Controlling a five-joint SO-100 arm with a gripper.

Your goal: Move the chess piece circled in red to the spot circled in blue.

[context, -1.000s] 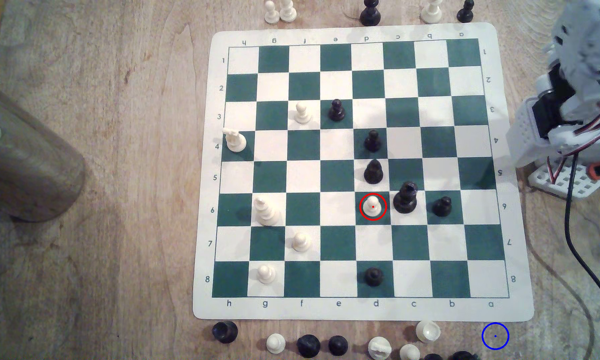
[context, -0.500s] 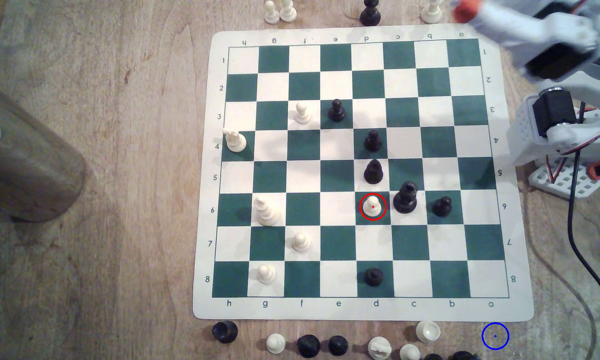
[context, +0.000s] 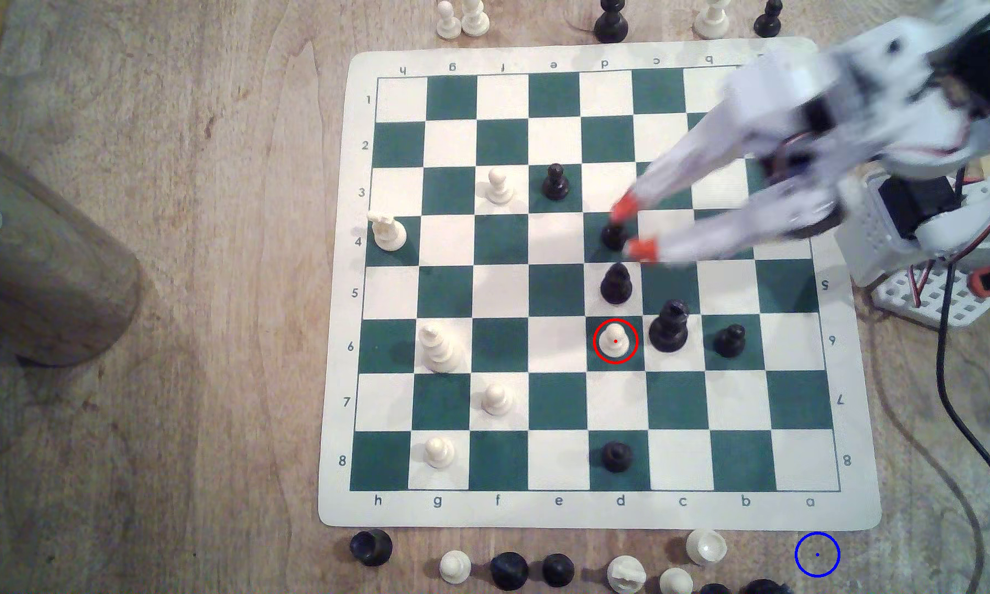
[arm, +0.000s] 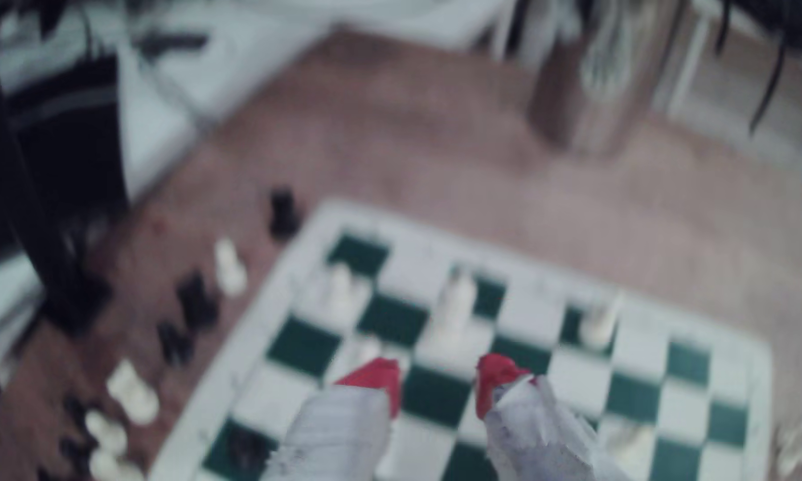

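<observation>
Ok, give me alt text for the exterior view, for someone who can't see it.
A blurred white robot arm's open, orange-tipped end effector hovers over a black pawn on a green-and-white chessboard mat. The red-circled cream pawn stands untouched two squares nearer the view's bottom, and the blue-ringed spot on the wooden tabletop is bare.

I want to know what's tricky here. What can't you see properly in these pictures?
- Tool: motion-blurred in the exterior view, open, its height over the board unclear.
- Black pawn: partly covered by the tool's orange tips.
- Wrist view: blurred throughout, pieces hard to identify.
- Bottom pieces: cut off by the exterior view's lower edge.
</observation>
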